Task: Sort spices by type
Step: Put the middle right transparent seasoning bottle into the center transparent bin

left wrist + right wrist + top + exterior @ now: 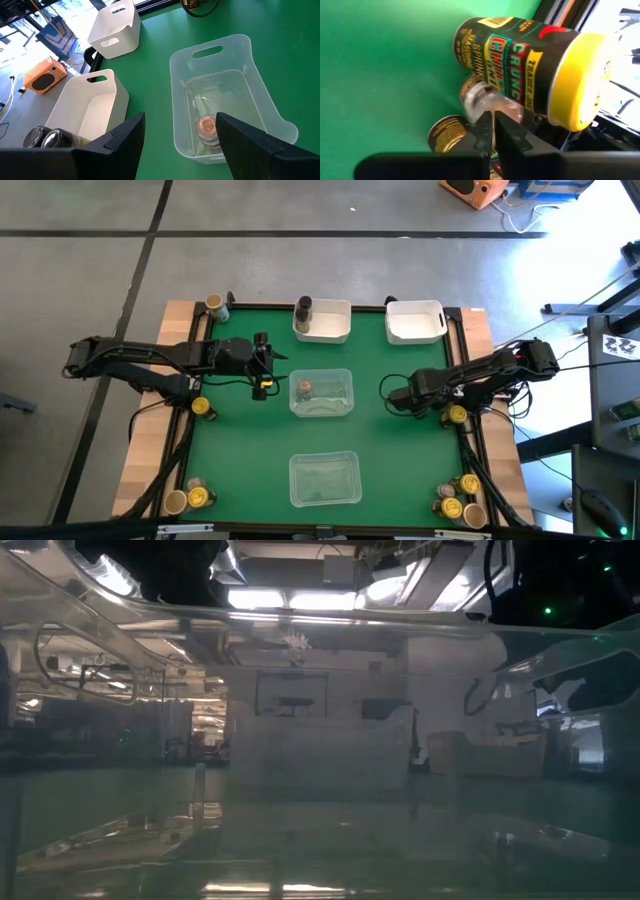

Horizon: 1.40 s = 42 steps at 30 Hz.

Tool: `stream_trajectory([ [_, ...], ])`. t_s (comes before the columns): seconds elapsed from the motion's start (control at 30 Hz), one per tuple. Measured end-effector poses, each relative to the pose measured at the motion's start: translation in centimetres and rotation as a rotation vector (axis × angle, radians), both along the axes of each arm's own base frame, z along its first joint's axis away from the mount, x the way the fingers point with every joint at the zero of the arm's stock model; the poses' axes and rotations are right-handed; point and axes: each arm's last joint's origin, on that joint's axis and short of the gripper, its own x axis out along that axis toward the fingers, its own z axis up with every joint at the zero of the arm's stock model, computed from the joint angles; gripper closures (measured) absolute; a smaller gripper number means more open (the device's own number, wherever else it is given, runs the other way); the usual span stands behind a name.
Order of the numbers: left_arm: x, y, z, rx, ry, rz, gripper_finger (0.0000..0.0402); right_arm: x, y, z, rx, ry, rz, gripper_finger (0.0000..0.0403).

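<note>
As we look down from above, the green tabletop carries two clear trays in its middle, one with a single tan-lidded jar at its left end and the other nearer the front edge. Two white bins sit at the far edge, the left bin with two dark grey jars at its left corner and the right bin beside it. The left gripper hangs just left of the upper tray, its jaws parted and holding nothing. The right gripper sits right of that tray, near a yellow-lidded jar at the table's right edge. More jars stand in the corners: one far left, one at the left edge, three front left, a cluster front right. The low view gives us only blurred clear plastic and the room behind. In the left wrist view we see the tan-lidded jar inside the clear tray, between two spread dark fingers, with both white bins beyond. In the right wrist view the jaws are clenched with nothing between them, close to a yellow-lidded jar.
</note>
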Motion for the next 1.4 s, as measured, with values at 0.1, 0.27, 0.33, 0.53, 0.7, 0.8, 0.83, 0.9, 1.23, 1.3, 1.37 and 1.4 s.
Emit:
stream_trajectory([
  [0.1,0.0,0.0,0.0,-0.001,0.000,0.000,0.0171,-0.3,-0.1,0.1,-0.019,0.032,0.016,0.0382],
  [0.27,-0.1,0.0,-0.1,-0.003,0.010,0.001,0.0171,-0.6,-0.1,-0.1,-0.016,0.056,0.013,0.0382],
  [0.33,-0.1,0.0,-0.1,-0.003,0.016,0.001,0.0171,-0.6,-0.1,-0.1,-0.012,0.056,0.011,0.0382],
  [0.53,-0.1,0.0,-0.1,-0.003,0.015,0.002,0.0171,-1.0,-0.2,0.0,-0.033,0.089,-0.015,0.0382],
  [0.7,-0.1,0.0,-0.1,-0.004,0.015,0.002,0.0171,-1.4,-0.2,-0.3,-0.049,0.115,-0.052,0.0382],
  [0.8,-0.1,0.0,-0.1,-0.004,0.016,0.002,0.0171,-1.7,-0.2,-0.9,-0.035,0.116,-0.061,0.0382],
  [0.83,-0.1,0.0,-0.1,-0.004,0.016,0.001,0.0171,-1.7,-0.2,-1.0,-0.035,0.115,-0.062,0.0382],
  [0.9,-0.1,0.0,-0.1,-0.004,0.016,0.002,0.0171,-1.7,-0.2,-0.9,-0.042,0.110,-0.069,0.0382],
  [1.23,-0.1,0.0,-0.1,-0.004,0.016,0.002,0.0171,-1.5,-0.2,-1.5,-0.070,0.148,-0.072,0.0398],
  [1.3,-0.1,0.0,-0.1,-0.004,0.017,0.002,0.0171,-1.4,-0.2,-1.8,-0.070,0.169,-0.071,0.0394],
  [1.37,-0.1,0.0,-0.1,-0.004,0.018,0.002,0.0171,-1.2,-0.1,-2.1,-0.062,0.188,-0.066,0.0389],
  [1.4,-0.1,0.0,-0.2,-0.004,0.021,0.001,0.0171,-1.2,-0.1,-2.2,-0.057,0.197,-0.060,0.0388],
])
